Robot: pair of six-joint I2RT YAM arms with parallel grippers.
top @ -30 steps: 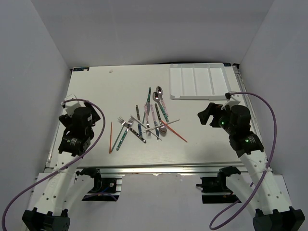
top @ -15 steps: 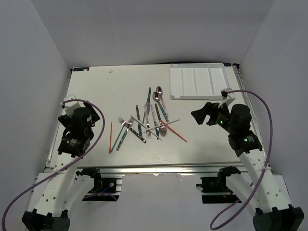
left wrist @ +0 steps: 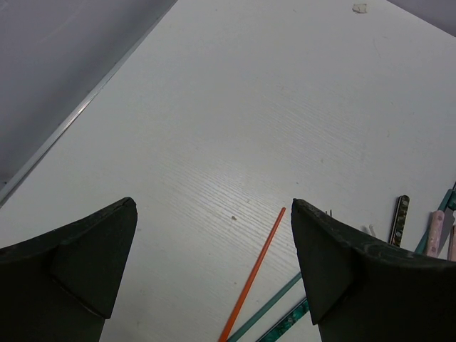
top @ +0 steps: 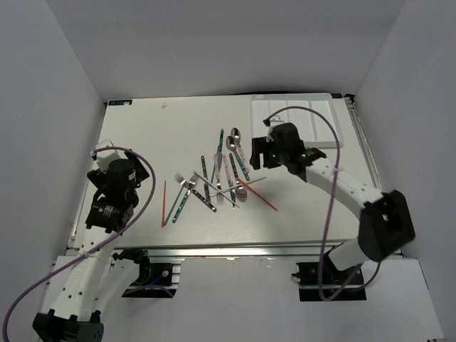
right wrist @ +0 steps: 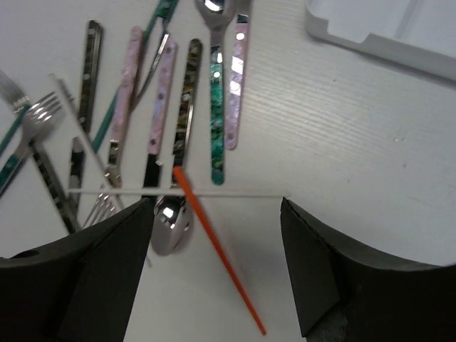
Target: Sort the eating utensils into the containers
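Orange chopstick, beneath right gripper, jaws apart

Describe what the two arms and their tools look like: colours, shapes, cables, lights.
The left arm and the right arm have black, rounded joint housings on white links. A purple cable loops along the left one, a second purple cable along the right. Small green lights glow near the right wrist. The left tool and right tool each have two matte black, wedge-shaped fingers.
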